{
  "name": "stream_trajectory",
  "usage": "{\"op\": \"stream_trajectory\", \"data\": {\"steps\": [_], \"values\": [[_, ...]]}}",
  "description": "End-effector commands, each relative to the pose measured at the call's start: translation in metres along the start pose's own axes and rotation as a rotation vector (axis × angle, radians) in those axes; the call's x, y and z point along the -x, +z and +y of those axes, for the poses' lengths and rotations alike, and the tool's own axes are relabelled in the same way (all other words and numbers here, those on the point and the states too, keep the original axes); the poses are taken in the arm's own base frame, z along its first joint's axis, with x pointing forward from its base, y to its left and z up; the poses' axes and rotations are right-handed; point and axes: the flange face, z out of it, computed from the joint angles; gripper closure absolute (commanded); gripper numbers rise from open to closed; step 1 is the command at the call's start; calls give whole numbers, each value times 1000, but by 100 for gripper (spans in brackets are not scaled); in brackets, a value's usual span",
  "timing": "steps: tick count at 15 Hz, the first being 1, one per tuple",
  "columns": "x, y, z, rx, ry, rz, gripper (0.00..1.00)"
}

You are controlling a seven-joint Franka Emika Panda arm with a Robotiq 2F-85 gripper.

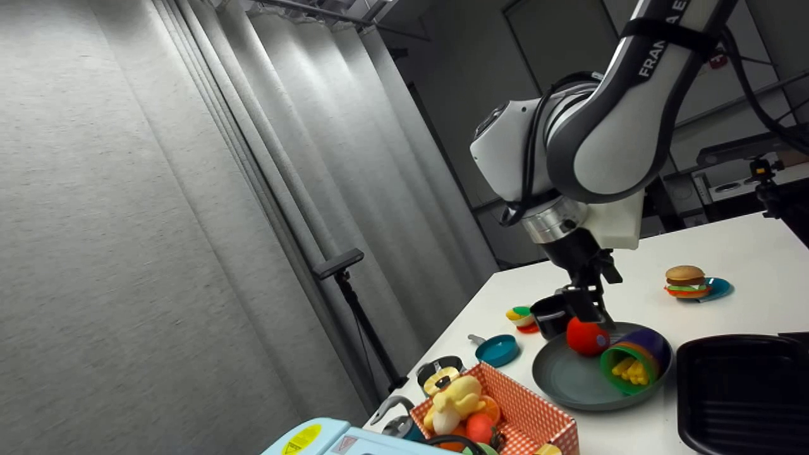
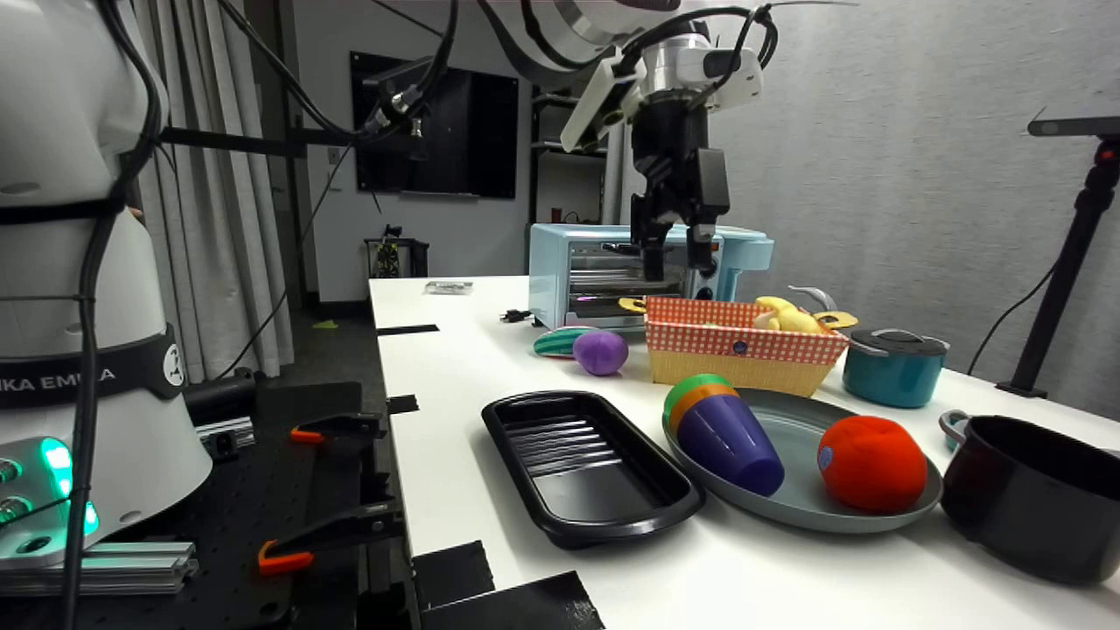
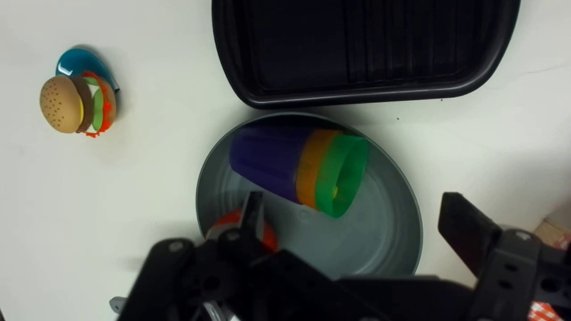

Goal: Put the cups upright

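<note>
On the plate [image 3: 357, 249], your nested cups [image 3: 299, 169] lie on their side, beside the red toy [image 2: 875, 468]. Your gripper [image 2: 676, 260] hangs above the plate, spread wide. Just beside the plate is the black tray [image 2: 595, 472]; well apart from it, the toy burger [image 3: 78, 104].

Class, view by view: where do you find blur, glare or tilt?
Wrist view: the claw soft and blurred, the toy burger crisper, a white glint on the teal item; in an exterior view, the table slopes, so the picture looks tilted; in an exterior view, a green light glares near the left edge.
</note>
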Motion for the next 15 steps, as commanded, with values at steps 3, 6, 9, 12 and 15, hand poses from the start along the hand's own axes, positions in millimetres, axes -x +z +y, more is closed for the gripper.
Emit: {"op": "stream_trajectory", "data": {"steps": [3,6,9,12,15], "values": [[-20,12,-10,80,-22,45,0],[-25,21,-18,109,-43,45,0],[-27,33,-27,140,-66,40,0],[-28,46,-33,171,-77,34,0],[-31,58,-36,204,-87,33,0]]}}
